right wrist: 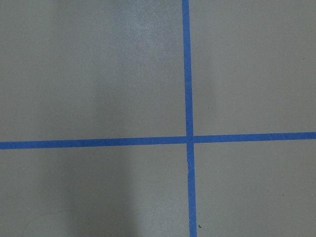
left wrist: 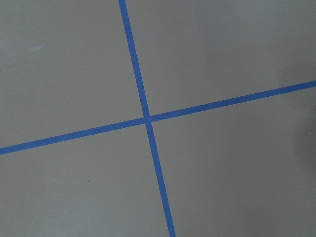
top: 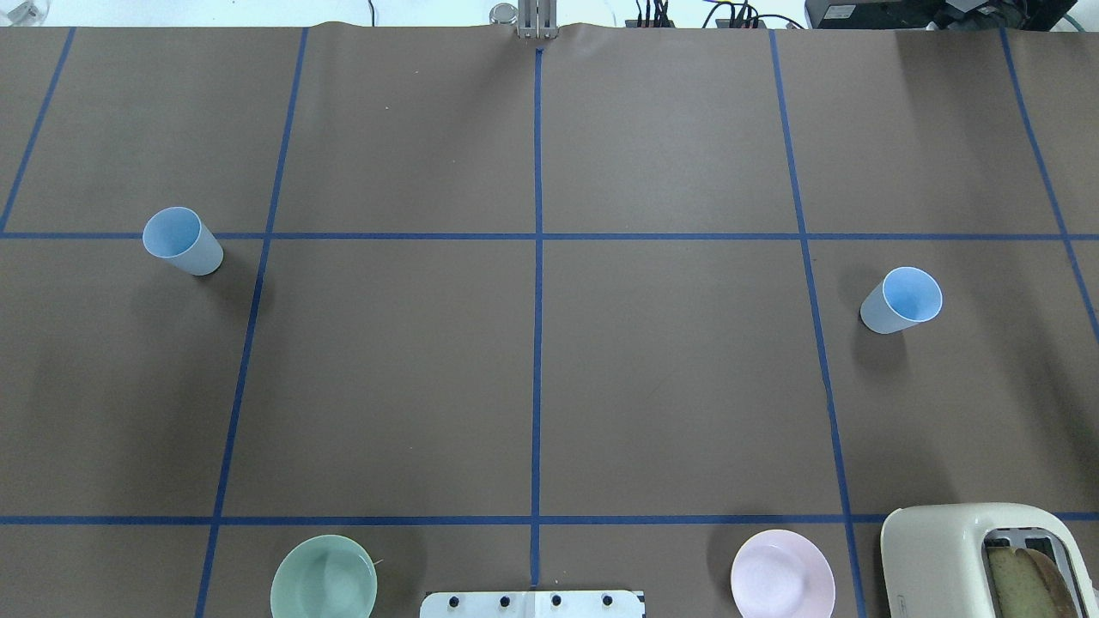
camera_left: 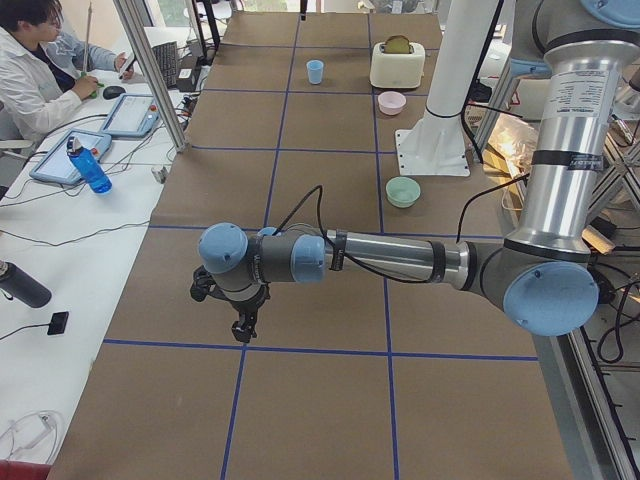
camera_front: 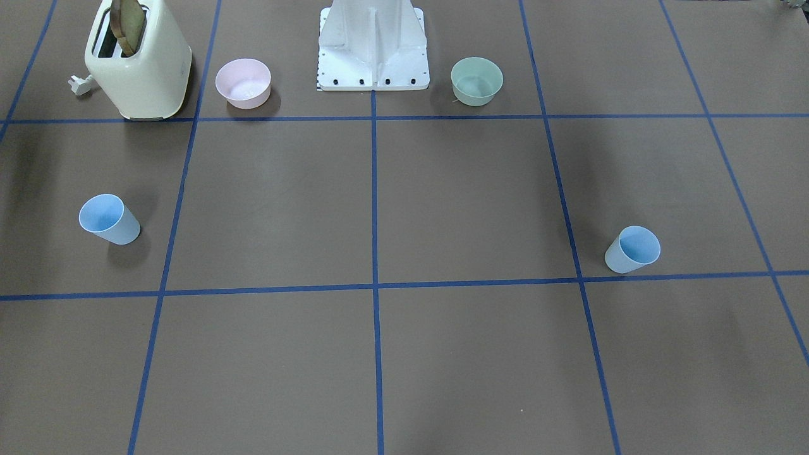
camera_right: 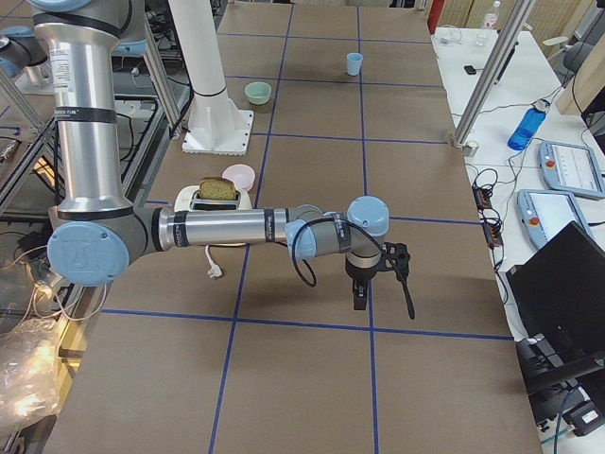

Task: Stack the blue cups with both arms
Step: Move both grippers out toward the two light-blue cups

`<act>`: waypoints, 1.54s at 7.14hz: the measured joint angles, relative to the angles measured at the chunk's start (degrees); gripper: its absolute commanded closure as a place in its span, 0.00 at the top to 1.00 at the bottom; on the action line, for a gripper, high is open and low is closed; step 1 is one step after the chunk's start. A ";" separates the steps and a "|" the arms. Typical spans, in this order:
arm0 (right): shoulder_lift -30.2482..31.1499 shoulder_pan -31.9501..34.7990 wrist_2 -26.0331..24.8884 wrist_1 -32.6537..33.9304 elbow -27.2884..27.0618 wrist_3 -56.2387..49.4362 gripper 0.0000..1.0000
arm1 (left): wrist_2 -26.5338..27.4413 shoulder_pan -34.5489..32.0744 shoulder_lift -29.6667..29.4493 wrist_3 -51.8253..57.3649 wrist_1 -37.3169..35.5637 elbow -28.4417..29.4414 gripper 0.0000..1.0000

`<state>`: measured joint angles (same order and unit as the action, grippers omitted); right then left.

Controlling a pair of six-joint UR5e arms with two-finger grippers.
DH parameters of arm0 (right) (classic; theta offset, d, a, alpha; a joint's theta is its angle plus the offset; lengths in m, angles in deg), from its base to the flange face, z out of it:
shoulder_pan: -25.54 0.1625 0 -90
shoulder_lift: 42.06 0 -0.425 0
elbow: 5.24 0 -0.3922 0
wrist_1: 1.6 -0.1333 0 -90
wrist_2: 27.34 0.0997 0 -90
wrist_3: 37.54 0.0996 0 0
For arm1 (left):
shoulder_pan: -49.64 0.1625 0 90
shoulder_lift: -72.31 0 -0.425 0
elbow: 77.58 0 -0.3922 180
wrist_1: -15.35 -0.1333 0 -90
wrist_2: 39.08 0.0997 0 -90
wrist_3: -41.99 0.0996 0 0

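The two blue cups stand upright, mouths up, well apart. The left cup (top: 182,241) is on the robot's left half of the table (top: 670,386), just beside a blue tape line (top: 429,236). The right cup (top: 901,299) is on the right half, a little nearer the robot. That spread looks deliberate: one cup within each arm's reach, so each arm can take its own and bring it toward the middle. Nothing is stacked yet and neither cup is touched.

The left gripper (camera_left: 243,325) hangs from its outstretched arm above the table, and the right gripper (camera_right: 359,301) does likewise on its side. I cannot tell whether either is spread or pressed together, since only the side views show them. Both wrist cameras see only table and crossing tape, so I judge neither gripper is lined up over a cup.

The green bowl (top: 324,579), pink bowl (top: 782,575) and a toaster (top: 962,549) holding bread sit near the white base (camera_front: 373,44), close to the robot and away from the cups' likely path
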<state>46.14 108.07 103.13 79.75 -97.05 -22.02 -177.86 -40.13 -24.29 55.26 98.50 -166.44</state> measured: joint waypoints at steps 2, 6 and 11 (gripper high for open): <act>0.36 -0.06 0.32 -0.25 -0.27 -0.22 1.00 | 0.00 0.05 0.29 0.00 0.00 -0.03 0.99; 0.05 -3.22 0.97 -11.83 -2.64 0.38 1.00 | -0.19 1.97 0.37 -5.02 0.94 -4.08 0.99; -0.71 -14.21 0.46 -16.16 -7.14 5.01 1.00 | 0.21 16.88 -4.07 -32.85 11.10 -6.03 0.93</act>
<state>45.44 93.86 103.60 63.59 -104.20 -17.01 -177.65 -23.26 -28.36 22.41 109.59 -172.47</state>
